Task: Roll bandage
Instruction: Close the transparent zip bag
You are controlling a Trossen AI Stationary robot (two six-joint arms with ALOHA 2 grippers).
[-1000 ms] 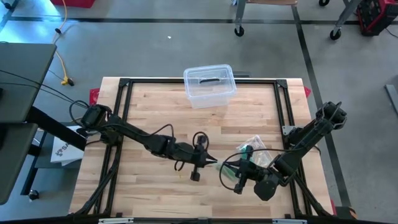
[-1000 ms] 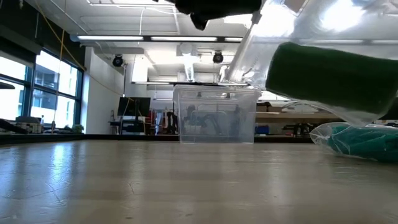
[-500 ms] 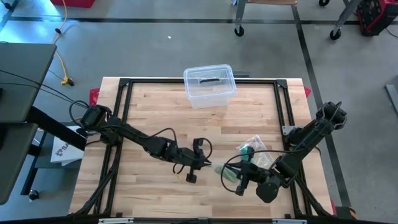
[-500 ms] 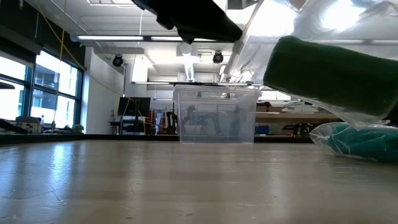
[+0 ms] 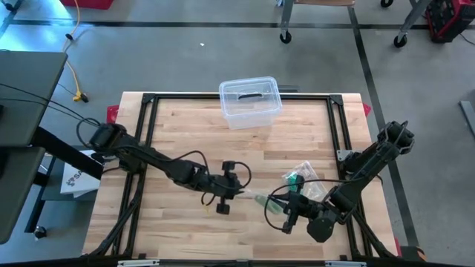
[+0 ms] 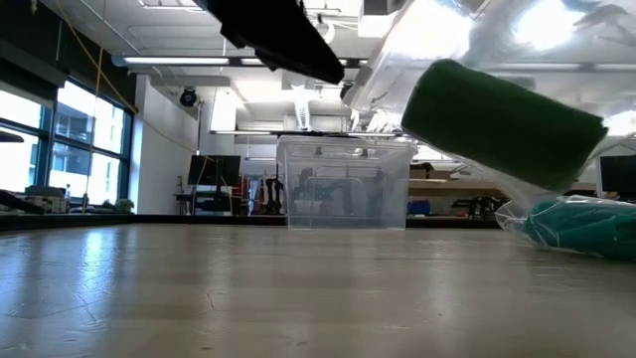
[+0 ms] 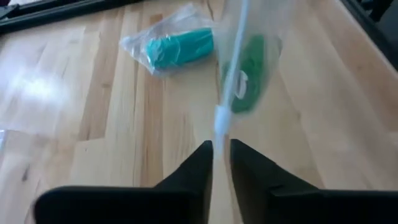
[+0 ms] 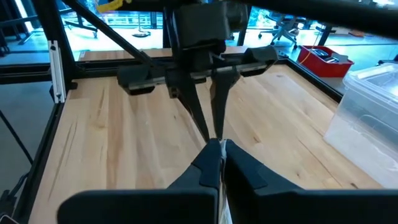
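Clear plastic bag (image 7: 239, 68) with dark green bandage roll (image 6: 502, 124) hangs above wooden desk (image 5: 185, 133). We see right gripper (image 8: 217, 151) clamped on bag edge; left gripper (image 7: 221, 146) narrow around same edge, grip unclear. 1 teal bagged roll (image 7: 180, 46) lies nearby.

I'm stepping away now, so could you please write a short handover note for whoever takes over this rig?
Right pincer: shut on one edge of the clear bag holding the green bandage roll, lifted above the table.
Left pincer: slightly open at the bag's same edge, fingers close together.
A second bagged teal roll lies on the table nearby; the clear bin sits at the far edge.
Done: bag lifted.
Left: get the bandage out, roll it.
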